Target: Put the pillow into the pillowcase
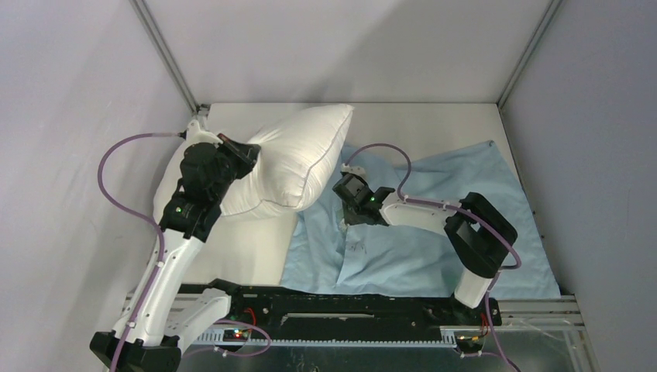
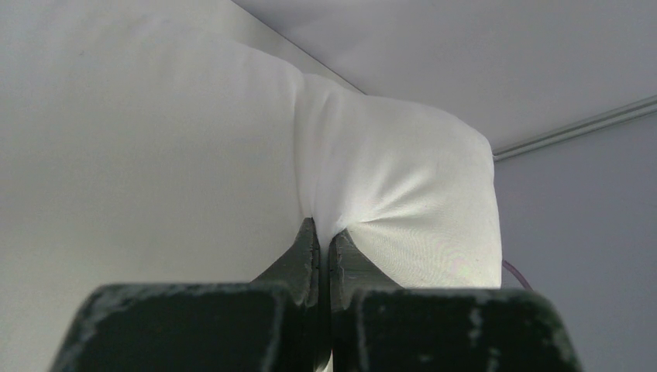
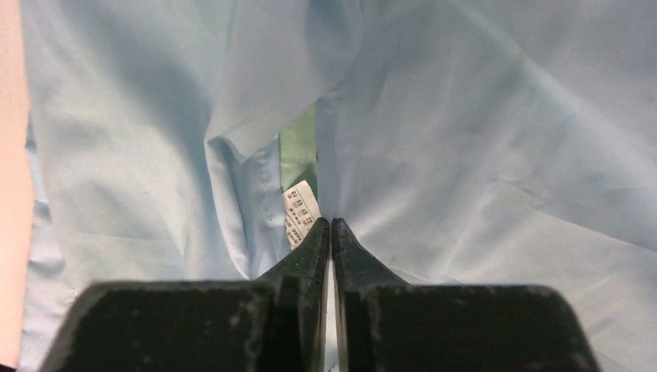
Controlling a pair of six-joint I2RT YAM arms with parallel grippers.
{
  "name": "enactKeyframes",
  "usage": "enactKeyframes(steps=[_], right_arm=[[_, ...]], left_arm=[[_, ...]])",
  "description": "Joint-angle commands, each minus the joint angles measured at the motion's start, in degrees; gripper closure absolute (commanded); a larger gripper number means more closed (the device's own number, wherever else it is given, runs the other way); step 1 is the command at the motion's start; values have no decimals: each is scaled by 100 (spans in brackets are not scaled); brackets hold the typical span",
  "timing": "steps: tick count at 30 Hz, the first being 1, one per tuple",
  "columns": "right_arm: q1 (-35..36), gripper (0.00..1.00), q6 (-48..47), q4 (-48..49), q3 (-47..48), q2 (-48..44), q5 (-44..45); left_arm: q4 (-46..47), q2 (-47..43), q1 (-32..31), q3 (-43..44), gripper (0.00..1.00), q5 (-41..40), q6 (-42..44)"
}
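White table [image 1: 434, 128] carries both things. The pillow [image 1: 298, 159] sits toward ten o'clock, partly raised, a bunch of its fabric pinched in the fully closed left tool [image 2: 324, 232]. The pillowcase [image 1: 434, 248] lies spread from centre toward four o'clock, and the right tool [image 3: 331, 226] is closed on a fold beside its white label [image 3: 300, 209].

Bolted to the black base rail [image 1: 341, 306], the left arm [image 1: 166, 263] and right arm [image 1: 422, 211] share white links and bulky black joints, each showing a small green light. Purple cables [image 1: 108, 174] loop off both arms and end at the rail beside small red lights. The left gripper [image 2: 324, 230] and right gripper [image 3: 331, 223] have dark, pale-flecked fingers [image 3: 306, 256].
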Motion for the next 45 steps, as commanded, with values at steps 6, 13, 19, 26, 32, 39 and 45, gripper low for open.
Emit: enactKeyframes(steps=[6, 13, 19, 26, 32, 39, 45], right_arm=[[-253, 100, 194, -215, -8, -865, -37], [-925, 100, 445, 6, -721, -1854, -538], [-1192, 100, 486, -105, -919, -2372, -475], [-1126, 100, 605, -202, -1226, -2980, 30], [-1008, 100, 801, -413, -1581, -3623, 553], [-659, 100, 292, -89, -1623, -4245, 631], [-169, 100, -364, 364, -1570, -4390, 158]], left_arm=[[569, -149, -39, 141, 100, 270, 137], [-120, -692, -562, -200, 100, 97, 535], [-730, -1215, -726, -647, 100, 494, 921], [-1073, -1286, -964, -1233, 100, 639, 1050], [-1034, -937, -1098, -1497, 100, 613, 1099], [-1029, -609, -1266, -1410, 100, 613, 1166], [-655, 344, -1867, -401, 100, 259, 1248]])
